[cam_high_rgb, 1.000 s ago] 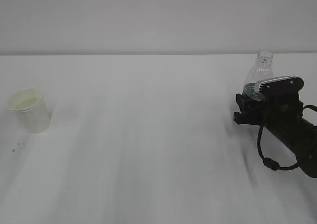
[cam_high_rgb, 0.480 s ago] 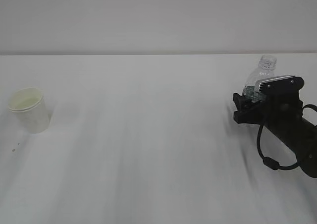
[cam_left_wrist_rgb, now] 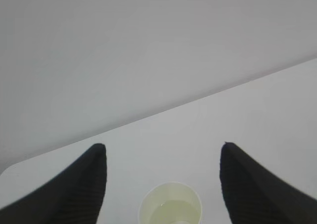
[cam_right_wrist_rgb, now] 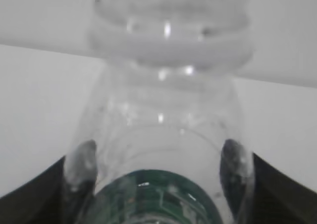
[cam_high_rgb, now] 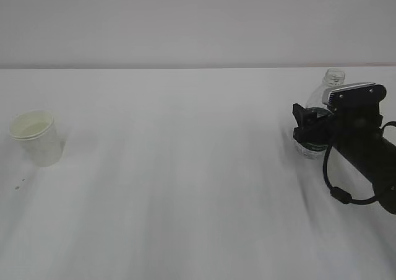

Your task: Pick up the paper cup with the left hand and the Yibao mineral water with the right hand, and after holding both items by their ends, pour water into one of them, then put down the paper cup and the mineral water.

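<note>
The paper cup (cam_high_rgb: 36, 137) stands upright at the table's left, white with a cream inside, and some liquid shows in its bottom (cam_left_wrist_rgb: 171, 206). My left gripper (cam_left_wrist_rgb: 162, 145) hangs open above and in front of the cup, touching nothing; the exterior view does not show it. At the right, the Yibao mineral water (cam_high_rgb: 333, 78) stands upright, neck up and uncapped, its base low by the table. My right gripper (cam_high_rgb: 309, 128) stands with one finger on each side of the green label (cam_right_wrist_rgb: 158, 199). Its jaws look open around the bottle (cam_right_wrist_rgb: 163, 110).
The white table (cam_high_rgb: 185, 168) runs back to a plain grey wall. A few small dark specks (cam_high_rgb: 18, 184) lie on the tabletop in front of the cup. My right arm's black body and cable (cam_high_rgb: 362, 162) fill the right edge.
The bottle has been set down upright on the table, and its base now shows beneath the right gripper. That gripper's jaws have widened. Cup and left gripper are unchanged.
</note>
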Tool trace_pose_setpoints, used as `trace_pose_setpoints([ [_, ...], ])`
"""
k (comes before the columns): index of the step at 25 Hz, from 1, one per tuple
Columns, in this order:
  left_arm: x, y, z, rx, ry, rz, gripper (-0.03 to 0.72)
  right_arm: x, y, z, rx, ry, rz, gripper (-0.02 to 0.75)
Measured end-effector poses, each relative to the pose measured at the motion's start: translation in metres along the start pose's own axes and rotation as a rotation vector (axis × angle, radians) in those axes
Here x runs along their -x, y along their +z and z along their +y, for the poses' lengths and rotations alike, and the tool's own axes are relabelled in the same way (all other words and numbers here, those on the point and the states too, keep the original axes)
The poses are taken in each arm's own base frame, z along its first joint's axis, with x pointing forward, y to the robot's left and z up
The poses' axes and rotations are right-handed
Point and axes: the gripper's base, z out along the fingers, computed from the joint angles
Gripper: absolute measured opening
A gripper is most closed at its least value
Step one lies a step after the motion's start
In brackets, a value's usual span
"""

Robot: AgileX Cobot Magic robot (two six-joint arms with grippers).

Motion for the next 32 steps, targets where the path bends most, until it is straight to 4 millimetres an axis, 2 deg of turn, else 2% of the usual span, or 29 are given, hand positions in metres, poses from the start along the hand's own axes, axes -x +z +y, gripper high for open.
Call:
trace_pose_setpoints([
  [12, 0.000, 0.000, 0.000, -0.001, 0.002, 0.000, 0.503, -0.007, -0.016, 0.002, 0.013, 0.015, 0.043, 0.591],
  [20, 0.000, 0.000, 0.000, -0.001, 0.002, 0.000, 0.502, 0.004, -0.031, 0.001, 0.013, 0.020, 0.030, 0.592],
  [32, 0.000, 0.000, 0.000, -0.001, 0.002, 0.002, 0.502, 0.008, -0.053, 0.003, 0.024, 0.017, 0.045, 0.591],
])
